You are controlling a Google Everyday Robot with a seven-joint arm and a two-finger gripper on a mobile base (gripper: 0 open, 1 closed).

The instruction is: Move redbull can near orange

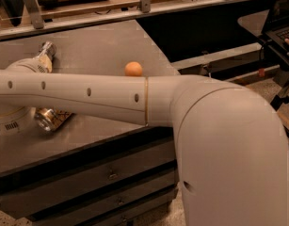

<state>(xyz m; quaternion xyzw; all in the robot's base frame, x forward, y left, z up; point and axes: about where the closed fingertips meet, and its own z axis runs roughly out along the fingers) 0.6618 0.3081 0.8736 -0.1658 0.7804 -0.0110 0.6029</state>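
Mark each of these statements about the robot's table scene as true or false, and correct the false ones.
1. The orange rests directly on the table. True.
2. The redbull can touches the orange. False: they are well apart, with the can at the far left of the table and the orange nearer the middle.
3. A gold-brown can lies on its side, just below the arm in the picture. True.
4. The gripper is plainly seen clamped on the orange. False: the gripper is not in view. The arm runs across the table and out past the left edge, and nothing holds the orange.
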